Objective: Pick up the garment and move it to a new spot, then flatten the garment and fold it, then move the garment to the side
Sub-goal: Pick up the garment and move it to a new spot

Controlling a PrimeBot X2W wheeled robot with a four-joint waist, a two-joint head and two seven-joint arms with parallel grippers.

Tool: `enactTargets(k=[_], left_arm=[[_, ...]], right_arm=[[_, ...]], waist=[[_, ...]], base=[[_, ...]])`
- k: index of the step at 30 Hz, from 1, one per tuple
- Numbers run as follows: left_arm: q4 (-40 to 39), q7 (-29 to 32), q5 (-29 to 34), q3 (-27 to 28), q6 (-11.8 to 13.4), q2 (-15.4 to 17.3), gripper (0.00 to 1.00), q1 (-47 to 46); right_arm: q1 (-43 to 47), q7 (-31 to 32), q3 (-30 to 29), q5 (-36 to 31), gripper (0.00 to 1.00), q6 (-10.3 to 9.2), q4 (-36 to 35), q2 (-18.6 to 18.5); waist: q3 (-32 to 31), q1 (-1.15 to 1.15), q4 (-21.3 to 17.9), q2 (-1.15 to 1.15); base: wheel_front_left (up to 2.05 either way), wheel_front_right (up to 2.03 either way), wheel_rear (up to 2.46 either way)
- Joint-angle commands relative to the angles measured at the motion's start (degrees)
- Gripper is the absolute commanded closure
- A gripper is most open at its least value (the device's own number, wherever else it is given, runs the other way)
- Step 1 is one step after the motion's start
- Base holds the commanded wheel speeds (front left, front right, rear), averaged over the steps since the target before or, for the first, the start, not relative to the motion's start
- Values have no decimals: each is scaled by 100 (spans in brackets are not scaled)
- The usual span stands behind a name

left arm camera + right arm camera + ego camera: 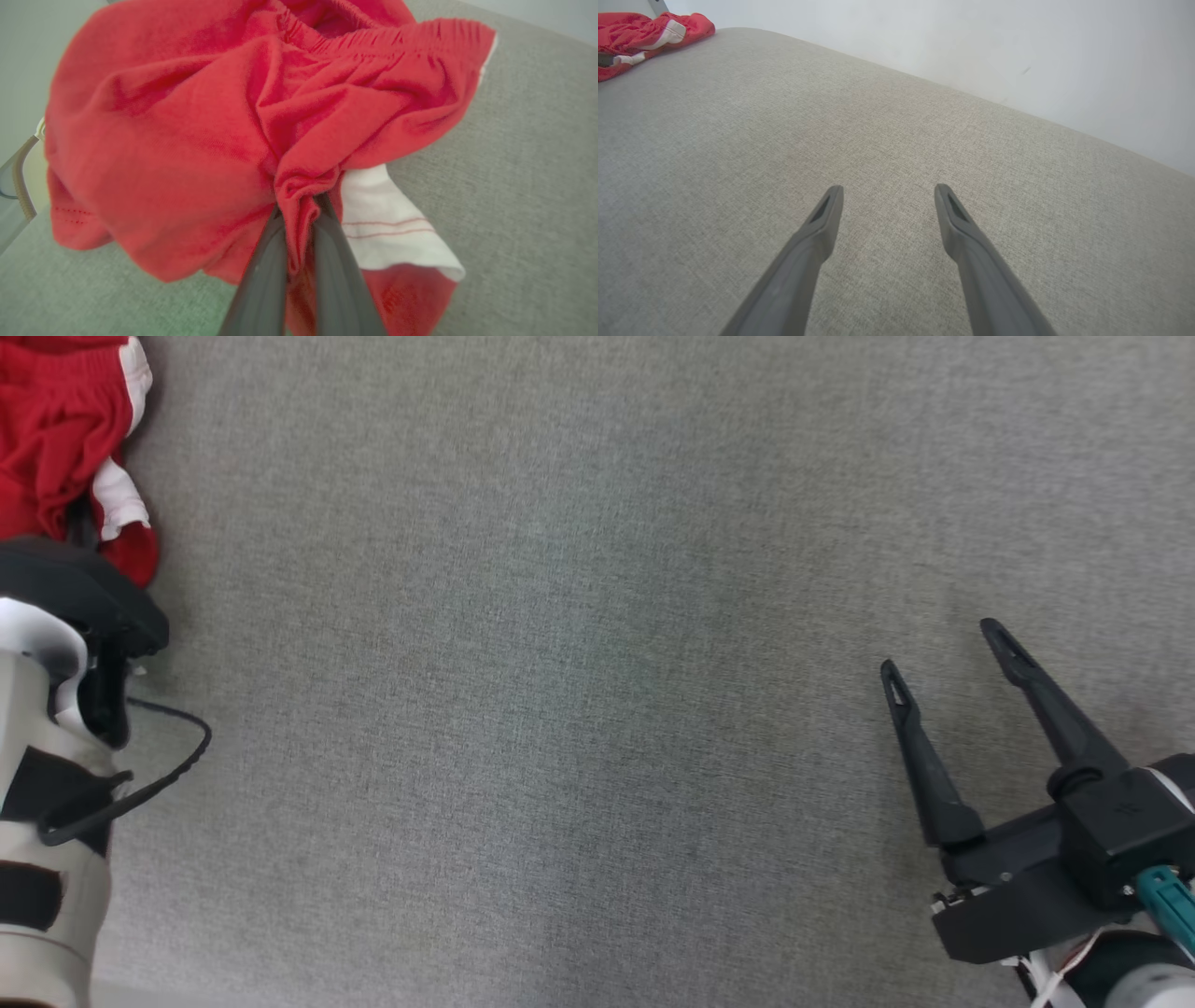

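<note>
Since your left gripper point(299, 212) is clenched on a fold of the garment point(56, 429), bunched at ten o'clock on the grey surface point(597, 709), the carry looks like its job; your right gripper point(941, 647) sits splayed, empty, at four o'clock, well apart.

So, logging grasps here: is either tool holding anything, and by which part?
Left tool is shut on the red garment, pinching a bunched fold near its white trim. Right tool is open, holding nothing.
</note>
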Motion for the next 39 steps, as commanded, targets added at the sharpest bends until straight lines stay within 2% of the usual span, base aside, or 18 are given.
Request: enactTargets(k=[1,5,11,19,26,32,39], left_arm=[[81,-41,45,-34,-9,37,100,15],[145,-175,97,-91,-54,238,100,-56],[-10,-41,305,-326,-130,722,100,-267],[-894,630,349,-754,-205,1223,100,-569],[-2407,1282,-20,-1124,-205,1210,100,-525],[-3802,1707,-414,-1260,-205,992,100,-207],[-5349,1822,-582,-1363,134,734,100,590]], right_arm=[[-12,-90,40,81,0,-15,62,58],[-174,-346,160,162,0,-15,413,192],[-254,-833,231,317,0,-15,1102,546],[-113,-1514,112,433,0,-15,2018,1012],[4,-1853,-52,492,0,-15,2470,1203],[97,-1885,-172,457,0,-15,2531,1235],[52,-1830,-226,356,0,-15,2445,1247]], waist=[[-167,-1,-81,-1],[-533,-1,-171,-1],[-1266,-1,-250,-1],[-2350,-1,-313,-1],[-2996,-1,-460,-1],[-3237,-1,-822,-1],[-3181,-1,-1552,-1]], base=[[0,0,0],[0,0,0],[0,0,0],[0,0,0],[0,0,0],[0,0,0],[0,0,0]])
